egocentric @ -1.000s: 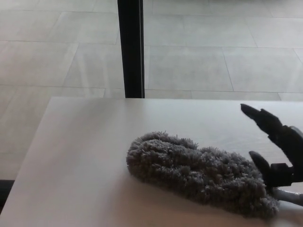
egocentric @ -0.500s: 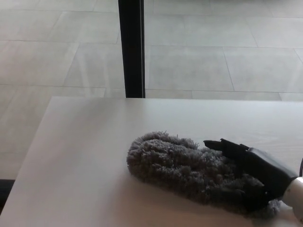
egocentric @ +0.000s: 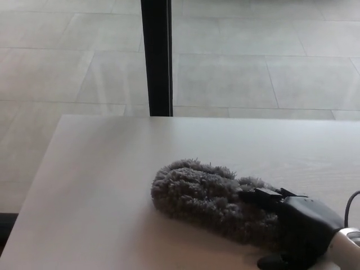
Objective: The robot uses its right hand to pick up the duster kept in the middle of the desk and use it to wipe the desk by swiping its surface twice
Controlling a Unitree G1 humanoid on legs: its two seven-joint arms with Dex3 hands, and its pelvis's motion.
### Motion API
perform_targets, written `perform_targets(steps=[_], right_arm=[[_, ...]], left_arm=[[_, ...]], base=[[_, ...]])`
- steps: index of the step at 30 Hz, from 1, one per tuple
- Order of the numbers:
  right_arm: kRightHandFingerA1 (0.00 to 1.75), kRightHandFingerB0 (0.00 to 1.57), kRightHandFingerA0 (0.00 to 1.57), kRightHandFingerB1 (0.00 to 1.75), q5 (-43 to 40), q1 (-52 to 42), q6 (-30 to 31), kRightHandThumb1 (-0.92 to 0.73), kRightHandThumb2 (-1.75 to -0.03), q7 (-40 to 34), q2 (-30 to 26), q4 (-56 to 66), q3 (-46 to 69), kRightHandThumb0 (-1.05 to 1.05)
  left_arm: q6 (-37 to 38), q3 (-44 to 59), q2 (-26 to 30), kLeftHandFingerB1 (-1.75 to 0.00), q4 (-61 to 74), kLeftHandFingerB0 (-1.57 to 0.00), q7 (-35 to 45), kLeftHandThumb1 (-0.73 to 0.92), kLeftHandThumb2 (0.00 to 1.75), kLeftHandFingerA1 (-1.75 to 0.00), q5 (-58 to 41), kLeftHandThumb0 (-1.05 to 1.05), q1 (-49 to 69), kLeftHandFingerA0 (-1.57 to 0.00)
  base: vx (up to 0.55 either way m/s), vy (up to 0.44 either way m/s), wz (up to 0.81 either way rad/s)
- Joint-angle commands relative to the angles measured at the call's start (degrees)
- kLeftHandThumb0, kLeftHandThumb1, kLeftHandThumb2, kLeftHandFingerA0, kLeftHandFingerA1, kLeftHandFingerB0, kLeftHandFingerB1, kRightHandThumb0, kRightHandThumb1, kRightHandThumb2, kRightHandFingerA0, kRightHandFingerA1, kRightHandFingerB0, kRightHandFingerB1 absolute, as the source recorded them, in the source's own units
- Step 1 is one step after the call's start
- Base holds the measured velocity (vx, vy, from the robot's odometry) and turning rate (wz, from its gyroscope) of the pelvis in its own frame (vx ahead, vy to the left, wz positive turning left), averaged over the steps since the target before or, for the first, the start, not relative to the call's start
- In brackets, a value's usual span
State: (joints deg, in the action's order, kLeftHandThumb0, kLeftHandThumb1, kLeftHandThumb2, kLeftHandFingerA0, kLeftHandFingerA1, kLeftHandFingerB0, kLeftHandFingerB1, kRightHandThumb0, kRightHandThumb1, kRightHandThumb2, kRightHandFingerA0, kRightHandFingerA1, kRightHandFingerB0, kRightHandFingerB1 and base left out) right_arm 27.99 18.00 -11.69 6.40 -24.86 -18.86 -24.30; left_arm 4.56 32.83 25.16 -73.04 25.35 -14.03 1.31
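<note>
- The room has a pale tiled floor (egocentric: pixel 253 73) beyond the desk, and a black post (egocentric: pixel 156 56) stands upright just past the desk's far edge.
- The desk (egocentric: pixel 95 185) is a light, plain surface with nothing on it but the duster.
- The duster (egocentric: pixel 202 194) is a grey, fluffy bundle lying flat on the desk, a little right of the middle, its long side running from the centre toward the near right corner.
- The right hand (egocentric: pixel 298 225) comes in from the lower right and sits on top of the duster's near end, its black fingers (egocentric: pixel 267 197) laid over the fluff and a dark tip showing below at the desk's near edge.
- From where I stand, the hand looks wrapped about that end of the duster, though the fluff hides just how tightly the fingers meet.
- The left hand is nowhere to be seen.
- I judge this to be the grasping step: the duster is on the desk and no swipe has begun.
- The next move calls for a firm hold on the near end, then a sweep across the bare surface, with the fluff kept pressed lightly to the desk.
</note>
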Motion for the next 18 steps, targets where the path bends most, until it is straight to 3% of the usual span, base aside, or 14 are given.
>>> perform_targets(steps=[1, 3, 4, 5, 6, 10, 12, 13, 14, 17, 18], right_arm=[[1.03, 0.3, 0.97, 0.36, 4.7, -1.0, -7.0, -0.85, -0.65, -9.9, -0.8, -5.3, 0.7, -0.24], [1.03, 0.3, 0.97, 0.36, 5.4, -0.9, -8.0, -0.85, -0.65, -11.6, -0.6, -6.2, 0.8, -0.24], [1.24, 0.36, 0.96, 0.39, 5.2, -0.9, -8.0, -0.84, -0.64, -11.6, -0.4, -6.2, 1.0, -0.24], [1.59, 0.41, 0.85, 0.47, 5.8, -0.6, -9.7, -0.84, -0.73, -13.2, -0.4, -7.4, 0.7, -0.27], [1.71, 0.58, 0.81, 0.52, 5.8, -0.6, -10.7, -0.77, -0.77, -13.9, -0.2, -8.0, 0.7, -0.22], [1.73, 0.8, 0.89, 0.71, 6.6, -0.4, -12.8, -0.67, -1.07, -17.7, 0.8, -11.2, 0.5, -0.15], [1.72, 0.8, 0.93, 0.73, 6.4, -0.4, -13.1, -0.66, -1.05, -18.2, 1.2, -12.4, 0.6, -0.24], [1.67, 0.89, 1.0, 0.81, 6.1, 0.1, -14.4, -0.64, -1.06, -18.9, 1.5, -14.1, 0.7, -0.27], [1.68, 0.9, 0.92, 0.84, 5.5, 0.3, -15.0, -0.72, -1.04, -18.8, 1.8, -15.0, 0.8, -0.19], [1.68, 0.96, 0.94, 0.89, 4.9, 1.3, -18.1, -0.67, -1.08, -20.7, 2.7, -18.3, 1.4, -0.18], [1.62, 0.97, 0.87, 1.01, 5.9, 1.5, -19.0, -0.62, -1.15, -22.9, 2.8, -19.5, 1.1, -0.17]], left_arm=[[1.1, -0.2, 1.1, -0.39, 0.0, -0.4, 1.0, 0.77, 0.63, -0.55, -1.0, -0.71, 0.5, -0.42], [1.1, -0.3, 1.0, -0.39, 0.1, -0.4, 1.0, 0.77, 0.63, -0.55, -1.1, -0.71, 0.5, -0.42], [0.4, 0.1, 1.1, -0.39, -0.1, -0.39, 1.6, 0.76, 0.63, -0.55, -1.7, -0.7, 0.3, -0.41], [0.5, -0.1, 0.8, -0.39, -0.1, -0.4, 1.2, 0.76, 0.63, -0.55, -1.6, -0.69, 0.2, -0.41], [0.4, -0.1, 0.8, -0.39, -0.5, -0.42, 0.8, 0.75, 0.63, -0.54, -1.5, -0.68, 0.0, -0.41], [1.0, -0.2, 0.5, -0.41, -0.3, -0.44, 0.6, 0.74, 0.63, -0.56, -1.7, -0.65, 0.4, -0.42], [0.8, -0.2, 0.4, -0.41, -0.1, -0.43, 0.8, 0.76, 0.63, -0.57, -1.8, -0.65, 0.4, -0.41], [0.5, 0.2, 0.3, -0.42, 0.0, -0.44, 0.4, 0.76, 0.63, -0.58, -2.3, -0.63, 0.4, -0.42], [0.6, -0.1, 0.4, -0.41, 0.1, -0.43, 0.5, 0.76, 0.63, -0.57, -2.0, -0.64, 0.5, -0.41], [1.3, -0.6, 0.5, -0.41, 0.0, -0.43, 0.6, 0.76, 0.63, -0.56, -1.6, -0.66, 0.3, -0.41], [1.4, -0.7, 0.4, -0.42, 0.0, -0.44, 0.6, 0.76, 0.63, -0.57, -1.6, -0.66, 0.3, -0.4]], base=[[0.0, 0.0, 0.0], [0.0, 0.0, 0.0], [0.0, 0.0, 0.0], [0.0, 0.0, 0.0], [0.0, 0.0, 0.0], [0.0, 0.0, 0.0], [0.0, 0.0, 0.0], [0.0, 0.0, 0.0], [0.0, 0.0, 0.0], [0.0, 0.0, 0.0], [0.0, 0.0, 0.0]])
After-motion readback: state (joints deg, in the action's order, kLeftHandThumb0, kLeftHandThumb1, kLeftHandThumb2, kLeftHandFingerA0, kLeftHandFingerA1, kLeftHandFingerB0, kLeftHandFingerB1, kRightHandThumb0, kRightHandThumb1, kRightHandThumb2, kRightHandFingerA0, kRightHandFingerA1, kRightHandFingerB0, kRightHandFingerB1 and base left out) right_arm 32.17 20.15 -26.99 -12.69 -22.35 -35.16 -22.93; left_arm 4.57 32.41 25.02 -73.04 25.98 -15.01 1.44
